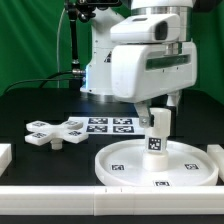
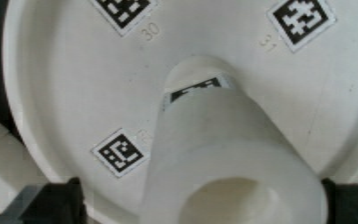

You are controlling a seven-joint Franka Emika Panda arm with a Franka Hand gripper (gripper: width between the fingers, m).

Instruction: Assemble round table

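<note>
1. Green curtain behind, black tabletop point(image 1: 30, 105); a white rail point(image 1: 100, 200) along the front hides the near edge
2. Round disc point(image 1: 120, 165) lies flat toward the exterior view's right, its front rim cut by that rail
3. Cylinder point(image 1: 157, 140) stands upright on the disc, about central
4. Gripper point(image 1: 159, 108) hangs over the cylinder's top, jaws spread wide either side; contact not discernible (fingertips point(image 2: 51, 200) only dark slivers at the wrist view's edge)
5. Cross-shaped piece point(image 1: 55, 132) stands raised on a short stem, well apart from the disc, beside the marker board point(image 1: 108, 125), whose far end is lost behind the cylinder
</note>
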